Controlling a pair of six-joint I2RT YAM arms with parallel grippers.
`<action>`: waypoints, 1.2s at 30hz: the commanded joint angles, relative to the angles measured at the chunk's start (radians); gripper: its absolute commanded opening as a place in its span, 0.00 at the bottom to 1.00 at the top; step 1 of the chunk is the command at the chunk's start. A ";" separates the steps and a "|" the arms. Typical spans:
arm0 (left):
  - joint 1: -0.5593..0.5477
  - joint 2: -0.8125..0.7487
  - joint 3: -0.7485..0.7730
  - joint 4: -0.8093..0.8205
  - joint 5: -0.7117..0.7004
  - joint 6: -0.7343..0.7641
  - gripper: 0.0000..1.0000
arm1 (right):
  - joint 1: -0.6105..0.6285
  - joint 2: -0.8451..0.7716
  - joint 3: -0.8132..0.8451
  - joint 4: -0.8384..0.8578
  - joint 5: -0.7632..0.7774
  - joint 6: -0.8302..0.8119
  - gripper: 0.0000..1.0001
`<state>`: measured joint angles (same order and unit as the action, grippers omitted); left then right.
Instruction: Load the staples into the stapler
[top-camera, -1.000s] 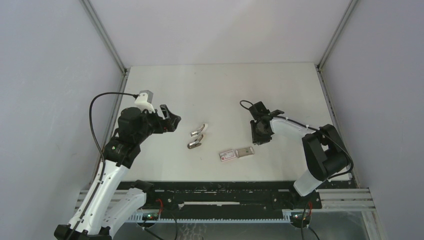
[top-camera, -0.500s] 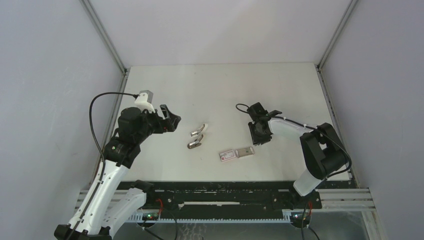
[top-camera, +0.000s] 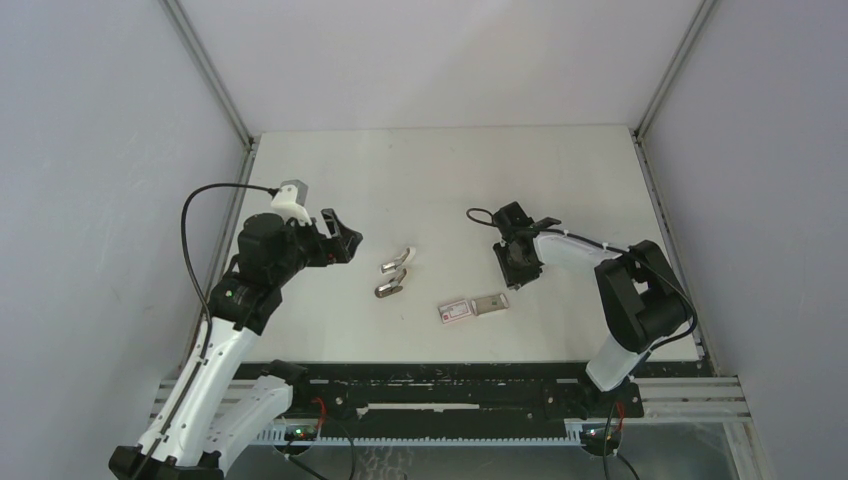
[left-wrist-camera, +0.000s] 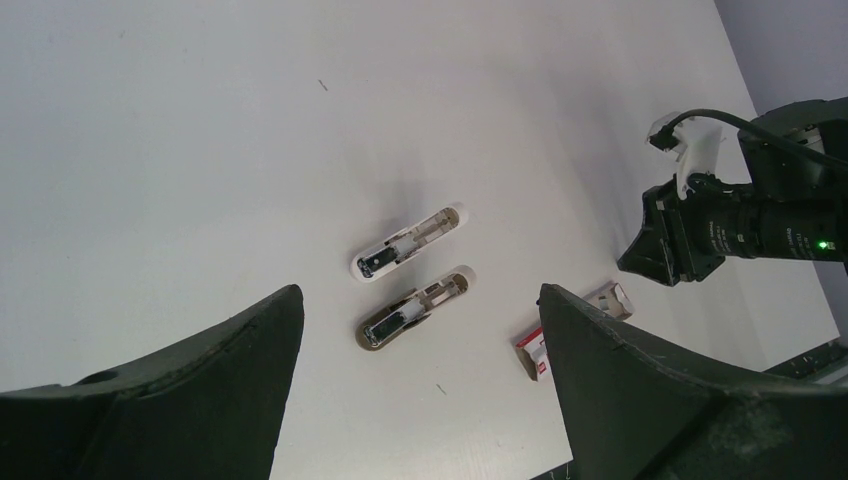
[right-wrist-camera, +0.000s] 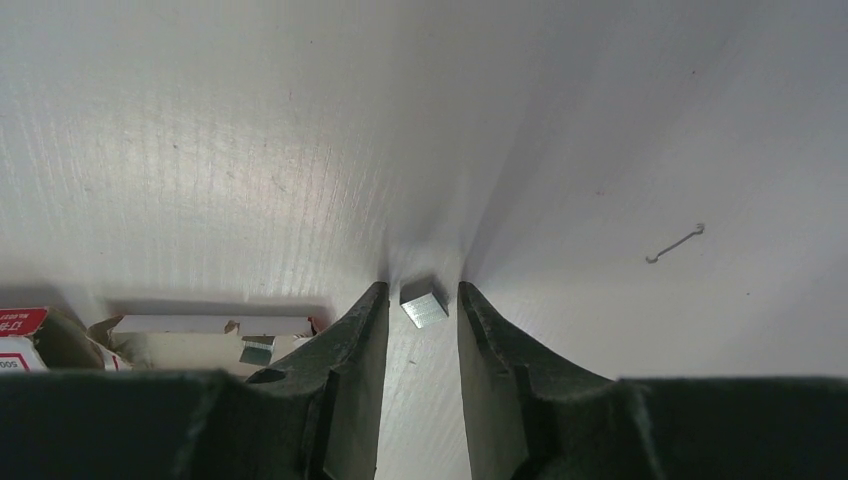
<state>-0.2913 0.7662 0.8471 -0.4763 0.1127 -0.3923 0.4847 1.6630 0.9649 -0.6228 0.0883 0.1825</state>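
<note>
Silvery staples (right-wrist-camera: 425, 305) lie between right claw (right-wrist-camera: 421, 289) tips.

white table (top-camera: 450, 170) between pale grey walls (top-camera: 100, 150)

- My left arm (top-camera: 215, 352) has white shell links and round black joint housings.
- A thin black cable (top-camera: 184, 225) runs to its pale grey camera block (top-camera: 290, 196).
- My right arm (top-camera: 575, 250) is white and black too, with a small green light (left-wrist-camera: 822, 243).
- My left fingers (left-wrist-camera: 210, 390) and right fingers (right-wrist-camera: 335, 400) are matte black wedges.
</note>
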 joint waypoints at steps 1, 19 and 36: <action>0.008 -0.002 -0.010 0.033 0.020 -0.002 0.91 | -0.005 0.008 0.038 0.022 0.003 -0.032 0.29; 0.002 -0.018 -0.112 0.142 0.077 -0.094 0.89 | 0.001 -0.032 0.038 -0.006 0.012 0.003 0.13; -0.016 0.289 -0.588 0.942 0.209 -0.191 0.88 | 0.019 -0.199 -0.015 0.042 -0.054 0.103 0.12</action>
<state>-0.3054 1.0199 0.2737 0.2325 0.2928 -0.6174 0.4900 1.5043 0.9657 -0.6159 0.0540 0.2504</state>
